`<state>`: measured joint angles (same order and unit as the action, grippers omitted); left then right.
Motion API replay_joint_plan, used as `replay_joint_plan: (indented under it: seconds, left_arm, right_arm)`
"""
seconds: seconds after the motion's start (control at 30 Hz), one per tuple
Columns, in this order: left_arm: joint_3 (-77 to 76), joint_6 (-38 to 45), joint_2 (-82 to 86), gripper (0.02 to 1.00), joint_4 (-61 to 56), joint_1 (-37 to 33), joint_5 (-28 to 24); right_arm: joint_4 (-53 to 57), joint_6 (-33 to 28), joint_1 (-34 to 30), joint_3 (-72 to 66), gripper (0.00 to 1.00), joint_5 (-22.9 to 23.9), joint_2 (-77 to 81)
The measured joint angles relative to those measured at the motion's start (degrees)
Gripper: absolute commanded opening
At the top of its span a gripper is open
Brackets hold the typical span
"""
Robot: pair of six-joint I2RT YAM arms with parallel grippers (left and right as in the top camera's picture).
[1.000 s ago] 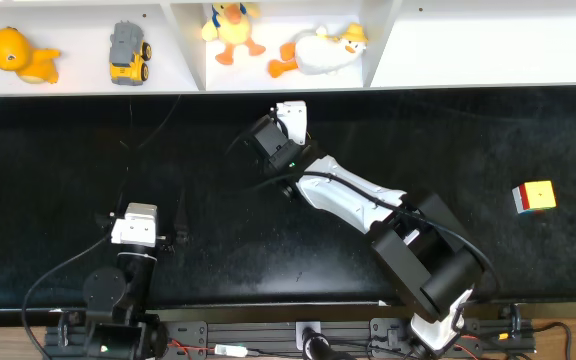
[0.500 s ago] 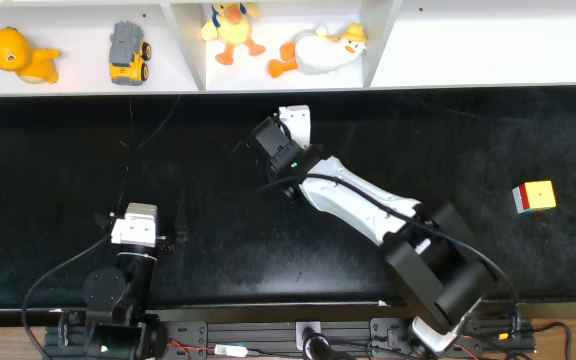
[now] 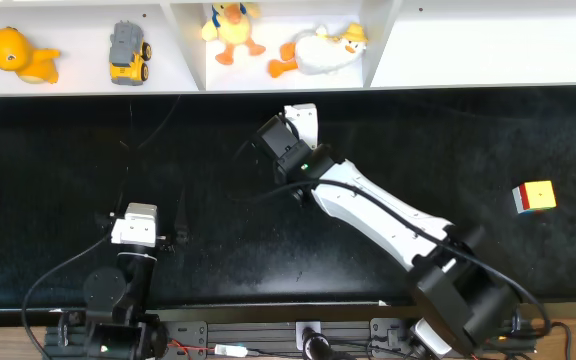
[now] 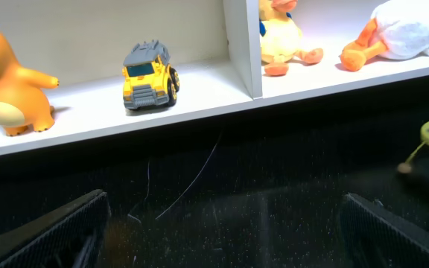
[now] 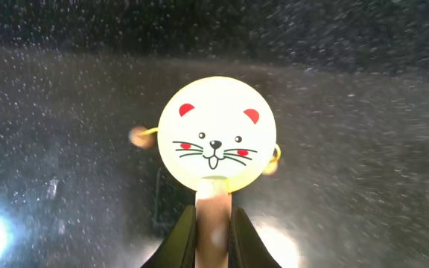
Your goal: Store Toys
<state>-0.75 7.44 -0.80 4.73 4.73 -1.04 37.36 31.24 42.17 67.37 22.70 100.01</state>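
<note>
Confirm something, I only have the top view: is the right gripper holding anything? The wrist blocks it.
Observer: Yes. The right gripper is shut on the wooden handle of a round rattle drum.
Operator: Which way is it facing?
Observer: Its cat face looks straight at the wrist camera, with a bead out to each side.
Operator: Left gripper state?
Observer: The left gripper is open, fingers wide apart with nothing between them.
</note>
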Motion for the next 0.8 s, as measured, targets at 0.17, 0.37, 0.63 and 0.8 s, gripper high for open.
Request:
replay_joint_plan:
  seconds: [0.17,0.37,0.63,0.8]
  left_arm:
    - [0.0,0.0,0.0,0.996,0.0,0.0,0.0]
    - [0.0,0.0,0.0,0.996,0.0,0.0,0.0]
    - [0.0,0.0,0.0,0.996,0.0,0.0,0.0]
    - [0.0,0.0,0.0,0.996,0.0,0.0,0.0]
  right_arm:
    - [1.7,-0.2,-3.5,0.0,0.047,0.1,-4.9]
    - [5.7,-0.2,-9.3,0.0,0.047,0.3,-9.4]
    - [10.3,-1.8,-14.7,0.0,0.045,0.2,-14.7]
    - [11.4,-4.3,-19.8,0.0,0.045,0.5,-17.9]
